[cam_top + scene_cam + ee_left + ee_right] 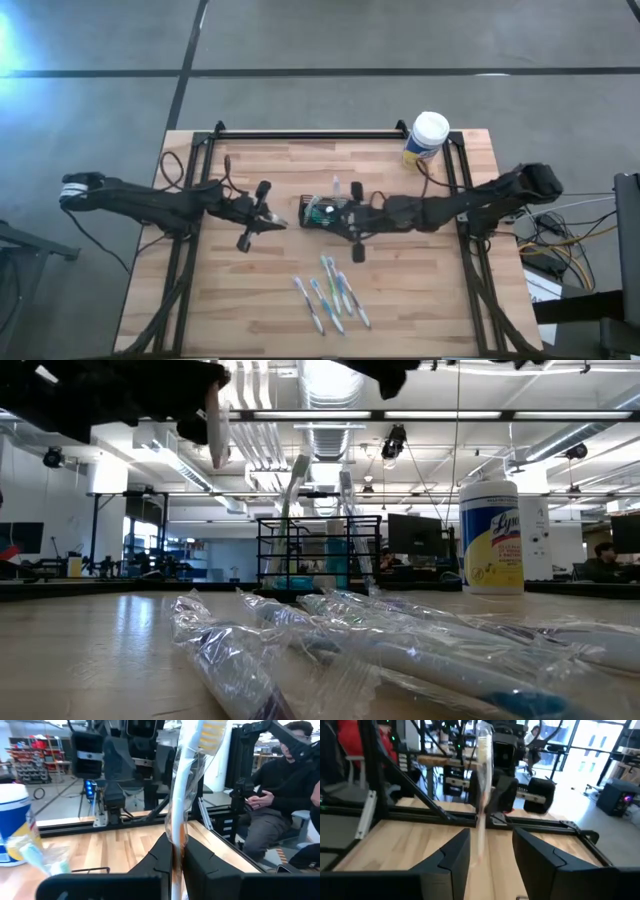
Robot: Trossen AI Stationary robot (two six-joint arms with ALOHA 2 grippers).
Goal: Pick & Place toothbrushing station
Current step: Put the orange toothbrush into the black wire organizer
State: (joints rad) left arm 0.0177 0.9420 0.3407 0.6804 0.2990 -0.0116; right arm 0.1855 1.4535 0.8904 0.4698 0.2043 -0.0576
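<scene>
The left gripper (pixel 258 222) hangs over the middle of the table, just left of the toothbrushing station (pixel 322 212), with its fingers (pixel 159 857) pinched shut on a wrapped toothbrush (pixel 181 795). The brush stands upright between them, its bristle head up and its clear sleeve bunched at the pinch. The black wire-mesh station sits near the table's centre and already holds a few brushes upright, as the low view shows (pixel 318 555).

The right gripper (pixel 352 228) is at the station's right edge, high over the table. In its wrist view the fingers (pixel 451 852) stand apart with nothing between them, and it looks across at the left arm's upright brush.

A loose cluster of wrapped toothbrushes (pixel 330 295) lies on the near side of the table, well apart from the station. A wipes canister (pixel 426 137) with a white lid stands at the far right corner.

The likely next move is lowering the held brush into the mesh — and that is where trouble lies. The grip is on slick plastic film, so the brush could slip or tilt in the fingers. The sleeve's loose end could snag on a wire and push the light holder sideways. The two arms are also close together over the station; a careless approach could make them touch.
</scene>
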